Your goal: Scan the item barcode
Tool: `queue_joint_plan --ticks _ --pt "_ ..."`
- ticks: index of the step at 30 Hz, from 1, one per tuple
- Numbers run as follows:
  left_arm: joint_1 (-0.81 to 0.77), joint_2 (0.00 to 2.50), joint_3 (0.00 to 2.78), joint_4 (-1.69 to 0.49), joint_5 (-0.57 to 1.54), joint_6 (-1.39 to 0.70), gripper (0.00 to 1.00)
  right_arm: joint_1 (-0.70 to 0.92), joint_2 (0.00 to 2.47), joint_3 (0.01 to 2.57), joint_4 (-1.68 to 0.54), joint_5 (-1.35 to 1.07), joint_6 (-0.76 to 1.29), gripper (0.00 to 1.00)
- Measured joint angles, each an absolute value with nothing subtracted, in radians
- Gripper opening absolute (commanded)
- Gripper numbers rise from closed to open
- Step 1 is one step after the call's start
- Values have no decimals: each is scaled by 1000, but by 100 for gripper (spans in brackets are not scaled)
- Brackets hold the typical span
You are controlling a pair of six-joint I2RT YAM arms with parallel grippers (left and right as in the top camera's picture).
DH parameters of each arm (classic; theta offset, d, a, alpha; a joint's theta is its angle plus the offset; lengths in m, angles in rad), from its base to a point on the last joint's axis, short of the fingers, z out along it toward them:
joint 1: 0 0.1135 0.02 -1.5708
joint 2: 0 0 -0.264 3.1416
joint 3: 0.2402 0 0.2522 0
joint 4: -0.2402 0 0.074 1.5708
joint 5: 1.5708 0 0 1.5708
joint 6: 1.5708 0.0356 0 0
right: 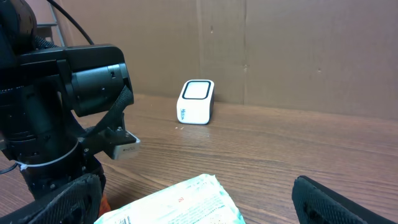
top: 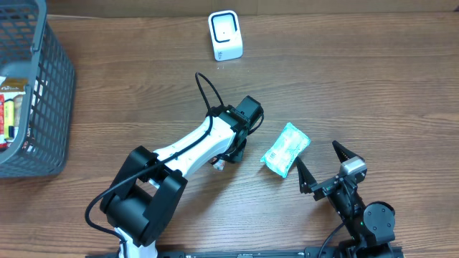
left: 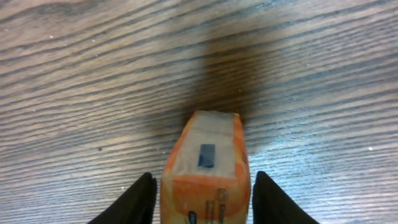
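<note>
while the orange packet [left: 206, 168] is being straddled by the left gripper [left: 205, 199], long axis running straight ahead, pinch or clearance cannot be told; right gripper [top: 316, 153] is being held spread; scanner [top: 226, 34] well beyond.

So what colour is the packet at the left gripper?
The packet is orange and white, best in left wrist view.
</note>
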State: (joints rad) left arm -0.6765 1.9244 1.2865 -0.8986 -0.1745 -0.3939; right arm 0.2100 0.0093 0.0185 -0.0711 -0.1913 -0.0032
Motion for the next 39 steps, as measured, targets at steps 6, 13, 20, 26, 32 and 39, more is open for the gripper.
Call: queue_joint_plan --ticks 6,13,20,26,32,39 --pt "-677 1924 1287 -899 -153 -394 49 210 9 19 -71 -191 -3 100" --pt "-665 1924 1415 -1035 -150 -393 52 210 9 19 -72 -191 -3 100" --pt "-636 1924 1690 -1149 -138 -389 57 210 9 19 -71 -191 -3 100" --pt "-635 1924 1729 -1109 4 -373 46 210 9 19 -71 -191 -3 100" --pt "-636 1924 1729 -1085 130 -366 49 210 9 19 -71 -191 -3 100" --pt "-662 1924 1726 -1060 179 -363 52 210 9 19 -71 -191 -3 100"
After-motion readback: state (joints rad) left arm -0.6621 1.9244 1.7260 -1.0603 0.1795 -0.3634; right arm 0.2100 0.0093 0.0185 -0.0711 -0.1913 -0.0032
